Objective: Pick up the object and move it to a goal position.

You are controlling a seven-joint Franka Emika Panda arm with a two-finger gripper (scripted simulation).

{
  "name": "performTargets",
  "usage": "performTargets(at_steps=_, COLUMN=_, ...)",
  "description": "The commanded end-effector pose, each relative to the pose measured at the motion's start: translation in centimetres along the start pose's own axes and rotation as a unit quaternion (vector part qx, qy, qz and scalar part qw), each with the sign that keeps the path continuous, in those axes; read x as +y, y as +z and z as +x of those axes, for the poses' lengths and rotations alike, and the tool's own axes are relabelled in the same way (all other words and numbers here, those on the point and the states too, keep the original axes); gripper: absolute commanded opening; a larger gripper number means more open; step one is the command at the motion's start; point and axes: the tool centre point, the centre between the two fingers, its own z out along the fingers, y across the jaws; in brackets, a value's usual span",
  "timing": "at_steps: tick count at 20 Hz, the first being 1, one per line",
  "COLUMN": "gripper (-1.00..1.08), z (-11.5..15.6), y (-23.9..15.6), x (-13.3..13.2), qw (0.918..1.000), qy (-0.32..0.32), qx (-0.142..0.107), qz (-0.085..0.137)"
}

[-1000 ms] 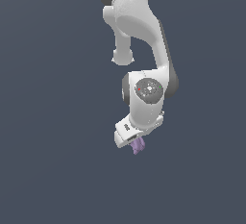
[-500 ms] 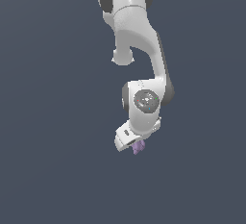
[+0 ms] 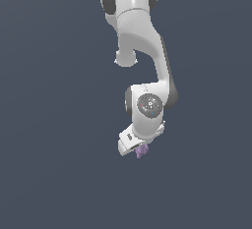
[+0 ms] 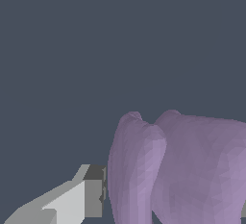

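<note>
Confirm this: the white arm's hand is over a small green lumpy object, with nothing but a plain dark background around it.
One thing is wrong: the object is pale purple, not green. The wrist view shows its curved purple lobes close up against a finger. The rest stands: the white arm's hand is over it against a plain dark background, as the exterior view shows.

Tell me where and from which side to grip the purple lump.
Grip the purple lump across its narrow lobed body, one finger flat against each side, coming from above as the gripper does now. Its lobes curve away, so the flatter flanks probably give the pads the surest seat.
</note>
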Motion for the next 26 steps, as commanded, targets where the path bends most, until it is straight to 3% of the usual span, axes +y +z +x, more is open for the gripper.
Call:
performTargets(at_steps=1, gripper=-1.00, z=0.0, y=0.0, x=0.0, qw=1.0000, qy=0.000, qx=0.000, qz=0.000)
performTargets(at_steps=15, gripper=-1.00, z=-0.9, y=-0.5, x=0.4, qw=1.0000, qy=0.000, qx=0.000, qz=0.000)
performTargets(at_steps=26, gripper=-1.00, z=-6.0, y=-3.2, x=2.4, qw=1.0000, qy=0.000, qx=0.000, qz=0.000)
